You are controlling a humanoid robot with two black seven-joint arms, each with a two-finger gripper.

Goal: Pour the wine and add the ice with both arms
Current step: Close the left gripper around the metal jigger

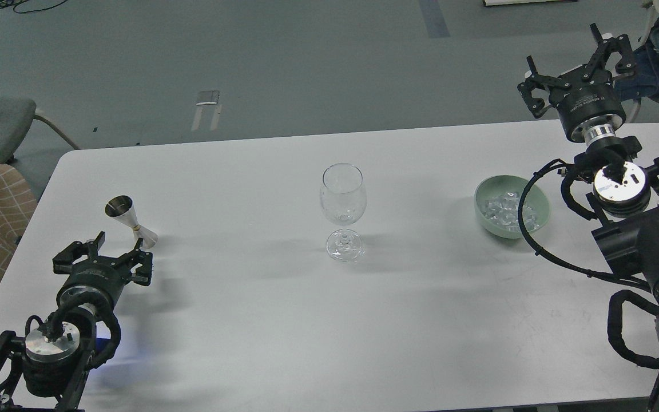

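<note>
Both pronged grippers, left (116, 247) and right (571, 57), gape well away from the rounded glass (343, 197) (clear, stemmed).

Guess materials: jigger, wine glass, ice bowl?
Jigger: likely polished steel, mirror-like glints. Wine glass: clear glass, table visible through it, though plastic possible. Bowl: pale green, smooth satin finish, probably glazed ceramic or plastic.

A clear wine glass (342, 213) stands upright mid-table, a steel jigger (130, 220) tilts at left, and small clear ice cubes (504, 207) fill a pale green bowl (485, 220) at right.
</note>
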